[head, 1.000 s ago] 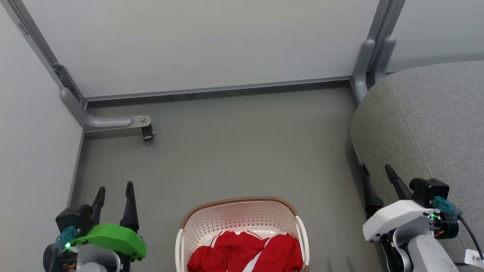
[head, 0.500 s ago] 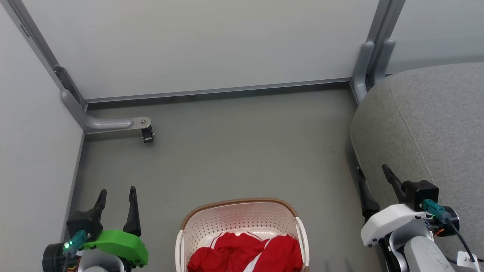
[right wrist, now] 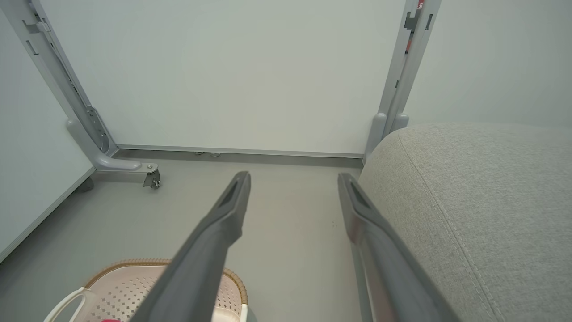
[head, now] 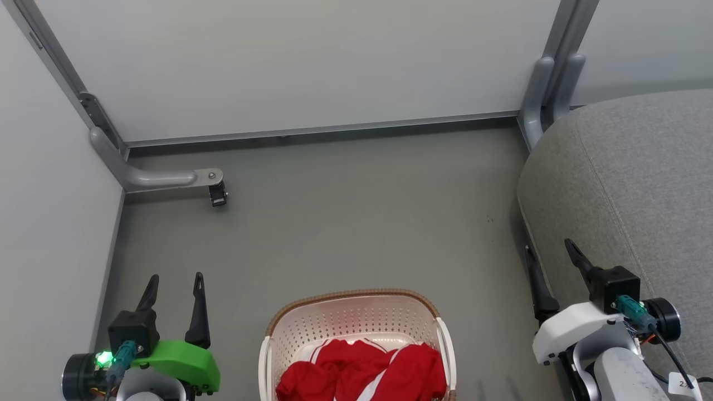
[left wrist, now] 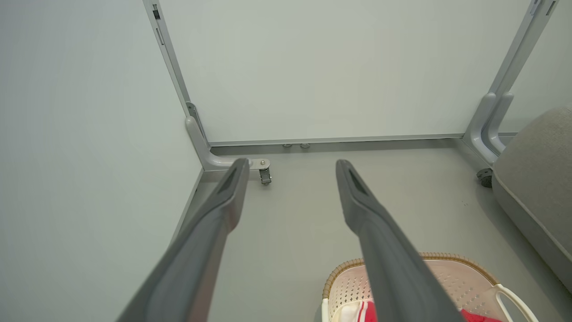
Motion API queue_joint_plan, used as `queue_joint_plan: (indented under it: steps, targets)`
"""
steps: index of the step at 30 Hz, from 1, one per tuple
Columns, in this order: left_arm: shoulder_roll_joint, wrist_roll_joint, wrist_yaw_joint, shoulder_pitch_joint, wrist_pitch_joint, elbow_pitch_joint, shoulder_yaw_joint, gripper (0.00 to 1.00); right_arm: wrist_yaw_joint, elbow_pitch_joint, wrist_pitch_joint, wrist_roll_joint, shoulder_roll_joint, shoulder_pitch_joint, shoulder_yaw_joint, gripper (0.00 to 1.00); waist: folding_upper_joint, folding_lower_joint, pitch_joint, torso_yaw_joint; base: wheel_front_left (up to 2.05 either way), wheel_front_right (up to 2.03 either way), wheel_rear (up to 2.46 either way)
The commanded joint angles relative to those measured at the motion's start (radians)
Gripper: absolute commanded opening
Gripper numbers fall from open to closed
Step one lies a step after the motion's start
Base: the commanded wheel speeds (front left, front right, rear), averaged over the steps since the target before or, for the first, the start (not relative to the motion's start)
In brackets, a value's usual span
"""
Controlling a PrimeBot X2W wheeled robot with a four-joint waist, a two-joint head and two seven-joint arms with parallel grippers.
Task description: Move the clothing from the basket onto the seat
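Observation:
The cream-white basket (head: 356, 326) with a brown rim stands on the floor at the bottom centre of the head view, also seen as basket (left wrist: 451, 279) and basket (right wrist: 134, 286). Red clothing (head: 362, 370) with white stripes lies bunched inside it; a strip of clothing (left wrist: 364, 313) shows low in the left wrist view. The grey seat (head: 635, 184) fills the right side, seat (right wrist: 482, 210). My left gripper (head: 175, 278) is open, left of the basket, holding nothing. My right gripper (head: 548, 248) is open beside the seat's front edge, empty.
Pale partition panels wall the space behind and to the left. A metal foot with a small black caster (head: 217, 196) juts out at the back left. A grey upright post (head: 543, 83) stands at the back right by the seat. Bare grey floor (head: 345, 223) lies ahead.
The left wrist has rolled and drawn slightly down and right; the right wrist has also rolled, its fingers shifting a little left. Both grippers stay open. Basket and clothing have not moved.

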Motion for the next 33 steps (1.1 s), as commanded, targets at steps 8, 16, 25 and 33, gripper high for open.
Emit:
queue_joint_plan:
  steps: [8, 16, 25, 33]
  targets:
    - [-0.004, 0.089, -0.011, -0.008, -0.022, -0.006, 0.014, 1.00, 0.000, 0.005, -0.023, -0.063, -0.006, -0.022, -0.003, 1.00, 0.0000, 0.0000, 0.014, -0.001, 0.00, 0.00, 0.00]
    - [-0.016, 0.133, -0.032, -0.043, -0.033, -0.015, 0.011, 1.00, 0.000, -0.015, -0.034, -0.104, -0.006, -0.059, 0.002, 1.00, 0.0000, 0.0000, 0.087, -0.009, 0.00, 0.00, 0.00]
    - [-0.037, 0.106, -0.089, -0.140, -0.033, -0.009, -0.050, 1.00, 0.000, -0.066, -0.033, -0.083, -0.005, -0.165, 0.023, 1.00, 0.0000, 0.0000, 0.290, -0.036, 0.00, 0.00, 0.00]
    - [-0.048, 0.051, -0.100, -0.239, -0.032, 0.026, -0.187, 1.00, 0.000, -0.108, -0.033, -0.070, -0.005, -0.254, 0.032, 1.00, 0.0000, 0.0000, 0.451, -0.060, 0.00, 0.00, 0.00]
